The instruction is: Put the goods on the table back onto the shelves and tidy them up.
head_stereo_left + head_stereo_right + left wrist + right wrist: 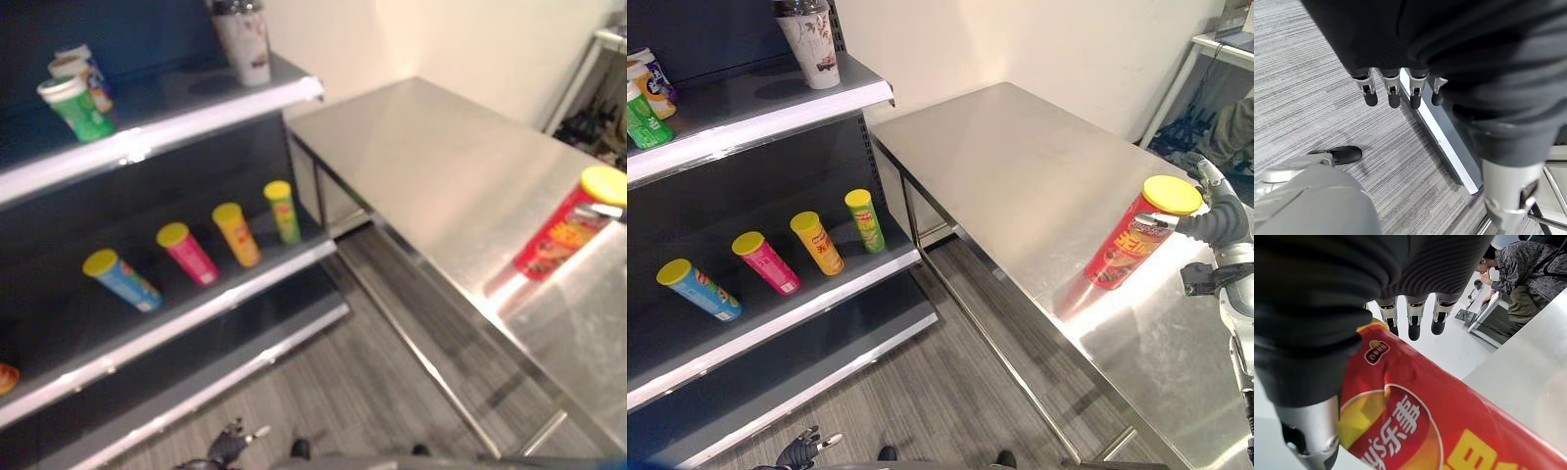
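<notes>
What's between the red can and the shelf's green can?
Bare steel table top, then the floor gap beside the shelf; nothing else stands between the red can, by the right hand, and the green can, per the right eye view.

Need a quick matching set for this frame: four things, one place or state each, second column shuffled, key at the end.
Things:
1. red can
2. blue can
3. paper cup
4. left hand

Places or states:
A. top shelf, by its right end
B. on the steel table, right hand around its top
C. hanging low over the grey floor, holding nothing
D. middle shelf, leftmost of four cans

Pairs: 1-B, 2-D, 3-A, 4-C
</notes>
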{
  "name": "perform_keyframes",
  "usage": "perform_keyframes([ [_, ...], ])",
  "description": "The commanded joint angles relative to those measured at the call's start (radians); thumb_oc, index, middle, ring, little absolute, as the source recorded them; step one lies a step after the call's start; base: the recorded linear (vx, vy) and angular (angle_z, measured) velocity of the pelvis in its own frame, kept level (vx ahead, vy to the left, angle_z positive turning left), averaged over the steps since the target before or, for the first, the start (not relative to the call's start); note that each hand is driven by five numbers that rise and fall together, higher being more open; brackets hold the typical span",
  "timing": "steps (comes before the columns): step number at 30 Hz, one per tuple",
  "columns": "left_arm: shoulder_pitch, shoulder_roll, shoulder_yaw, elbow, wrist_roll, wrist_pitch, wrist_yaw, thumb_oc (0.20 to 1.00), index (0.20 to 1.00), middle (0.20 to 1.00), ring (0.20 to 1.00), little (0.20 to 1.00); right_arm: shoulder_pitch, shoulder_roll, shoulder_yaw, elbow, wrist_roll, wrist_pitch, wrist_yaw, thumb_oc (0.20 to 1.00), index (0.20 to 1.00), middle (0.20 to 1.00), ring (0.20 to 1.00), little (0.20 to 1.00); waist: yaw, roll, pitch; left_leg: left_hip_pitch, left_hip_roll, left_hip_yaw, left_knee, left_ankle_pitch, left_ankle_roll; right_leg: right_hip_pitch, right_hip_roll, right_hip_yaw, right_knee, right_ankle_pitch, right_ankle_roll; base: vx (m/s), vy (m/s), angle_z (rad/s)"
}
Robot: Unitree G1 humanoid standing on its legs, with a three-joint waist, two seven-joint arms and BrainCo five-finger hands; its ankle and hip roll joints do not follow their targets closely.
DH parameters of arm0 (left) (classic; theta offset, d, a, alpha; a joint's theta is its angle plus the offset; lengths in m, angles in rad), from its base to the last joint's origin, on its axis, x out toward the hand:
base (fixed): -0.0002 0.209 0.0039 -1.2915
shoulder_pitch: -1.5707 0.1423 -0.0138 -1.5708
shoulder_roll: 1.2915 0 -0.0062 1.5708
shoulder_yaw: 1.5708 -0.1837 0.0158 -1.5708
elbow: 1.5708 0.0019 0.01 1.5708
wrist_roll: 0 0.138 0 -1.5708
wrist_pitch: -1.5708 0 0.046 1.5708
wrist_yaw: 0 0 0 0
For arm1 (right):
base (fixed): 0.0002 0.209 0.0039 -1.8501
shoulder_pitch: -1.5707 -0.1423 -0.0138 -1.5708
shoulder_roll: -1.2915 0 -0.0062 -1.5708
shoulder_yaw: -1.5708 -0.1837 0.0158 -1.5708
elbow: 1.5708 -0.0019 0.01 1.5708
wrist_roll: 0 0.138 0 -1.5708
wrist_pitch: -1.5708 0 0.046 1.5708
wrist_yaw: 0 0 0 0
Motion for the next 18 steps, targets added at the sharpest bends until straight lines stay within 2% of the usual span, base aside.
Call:
perform_keyframes([
  [1, -0.041, 0.084, 0.007, -0.003, -0.028, -0.021, 0.004, 1.0, 1.0, 1.0, 1.0, 1.0, -0.126, -0.027, 0.079, 0.036, 0.077, -0.014, 0.017, 1.0, 1.0, 1.0, 1.0, 1.0, 0.032, -0.054, -0.014, 0.035, 0.046, 0.081, 0.001, -0.061, -0.055, -0.013, -0.005, 0.047, 0.003, -0.059, 0.01, 0.0, 0.0, 0.0],
  [5, -0.041, 0.083, 0.003, -0.003, -0.03, -0.021, 0.004, 1.0, 1.0, 1.0, 1.0, 1.0, -0.136, -0.036, 0.098, 0.051, 0.096, -0.011, 0.03, 1.0, 1.0, 1.0, 1.0, 1.0, 0.033, -0.056, -0.013, 0.036, 0.047, 0.081, 0.001, -0.06, -0.056, -0.011, -0.005, 0.045, 0.003, -0.058, 0.01, 0.0, 0.0, 0.0],
  [7, -0.041, 0.082, 0.002, -0.001, -0.033, -0.021, 0.003, 1.0, 1.0, 1.0, 1.0, 1.0, -0.141, -0.043, 0.109, 0.057, 0.107, -0.008, 0.04, 0.784, 0.784, 0.784, 0.784, 0.784, 0.033, -0.057, -0.012, 0.036, 0.047, 0.08, 0.001, -0.06, -0.057, -0.011, -0.005, 0.045, 0.003, -0.058, 0.01, 0.0, 0.0, 0.0],
  [8, -0.042, 0.081, 0.001, 0.003, -0.034, -0.021, 0.002, 1.0, 1.0, 1.0, 1.0, 1.0, -0.141, -0.047, 0.112, 0.057, 0.113, -0.007, 0.045, 0.228, 0.228, 0.228, 0.228, 0.228, 0.033, -0.058, -0.011, 0.036, 0.047, 0.08, 0.001, -0.06, -0.058, -0.011, -0.004, 0.045, 0.003, -0.059, 0.01, 0.0, 0.0, 0.0],
  [9, -0.04, 0.082, 0.0, 0.003, -0.034, -0.021, 0.002, 1.0, 1.0, 1.0, 1.0, 1.0, -0.14, -0.05, 0.113, 0.058, 0.115, -0.006, 0.048, 0.2, 0.2, 0.2, 0.2, 0.2, 0.033, -0.058, -0.011, 0.036, 0.048, 0.08, 0.001, -0.06, -0.058, -0.011, -0.004, 0.044, 0.003, -0.059, 0.01, 0.0, 0.0, 0.0],
  [15, -0.037, 0.078, 0.003, 0.002, -0.039, -0.021, 0.004, 1.0, 1.0, 1.0, 1.0, 1.0, -0.152, -0.056, 0.119, 0.054, 0.106, -0.011, 0.039, 0.2, 0.2, 0.2, 0.2, 0.2, 0.034, -0.06, -0.009, 0.036, 0.05, 0.083, 0.001, -0.061, -0.058, -0.012, -0.004, 0.045, 0.003, -0.059, 0.011, 0.0, 0.0, 0.0],
  [18, -0.043, 0.076, 0.017, 0.007, -0.039, -0.02, 0.012, 1.0, 1.0, 1.0, 1.0, 1.0, -0.143, -0.041, 0.083, 0.026, 0.071, -0.02, 0.01, 0.2, 0.2, 0.2, 0.2, 0.2, 0.034, -0.059, -0.01, 0.038, 0.051, 0.083, 0.001, -0.063, -0.059, -0.01, -0.003, 0.044, 0.003, -0.061, 0.011, 0.0, 0.0, 0.0],
])
